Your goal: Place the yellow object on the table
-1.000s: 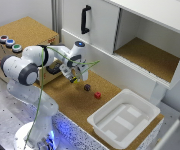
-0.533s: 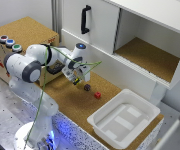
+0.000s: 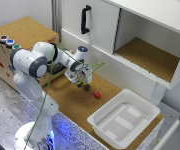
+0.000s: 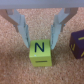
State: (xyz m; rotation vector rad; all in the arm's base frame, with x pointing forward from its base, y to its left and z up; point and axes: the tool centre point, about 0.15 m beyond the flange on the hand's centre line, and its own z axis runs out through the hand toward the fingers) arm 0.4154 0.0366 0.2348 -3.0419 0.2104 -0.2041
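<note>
Two fingers (image 4: 21,27) hold the yellow object (image 4: 41,53), which is above the table (image 3: 72,107).
Wrist view: the gripper (image 4: 40,42) is closed on the block with an "N" on it, between the tips; dark purple block (image 4: 76,46) just beside. The exterior view shows a red cube (image 3: 97,95) nearby and a white tray (image 3: 124,120), nothing visible inside.

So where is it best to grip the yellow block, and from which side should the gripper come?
Probably straight from above, on the two opposite upright sides of the yellow block. It is a small cube held above the table with its N face toward the wrist camera, so the side faces are flat and parallel. The gripper is closed and its fingers already hold it. The purple block stands apart.
</note>
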